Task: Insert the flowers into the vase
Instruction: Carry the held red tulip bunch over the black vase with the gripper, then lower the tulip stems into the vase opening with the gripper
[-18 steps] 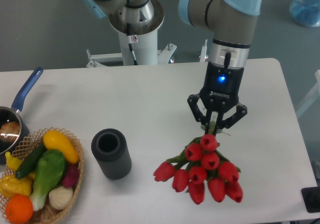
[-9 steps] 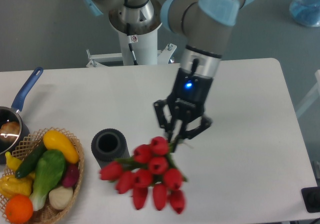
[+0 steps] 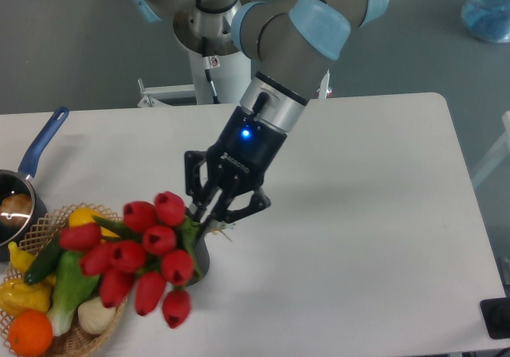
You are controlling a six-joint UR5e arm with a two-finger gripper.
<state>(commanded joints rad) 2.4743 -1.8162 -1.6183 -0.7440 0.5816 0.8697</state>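
Camera view: we see the pincer (image 3: 213,213) clamped on the stems of the red tulip flowers (image 3: 143,249).
Axis: buds lean left over the mostly hidden dark grey ribbed vase (image 3: 199,260).

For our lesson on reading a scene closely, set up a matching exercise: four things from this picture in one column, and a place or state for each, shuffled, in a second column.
Things:
1. flowers
2. vase
3. basket
4. saucepan

Places or states:
A. at the table's left edge, blue handle pointing up
B. held by the gripper, buds hanging towards the camera
C. mostly hidden behind the red buds
D. front left corner, full of vegetables

Pairs: 1-B, 2-C, 3-D, 4-A
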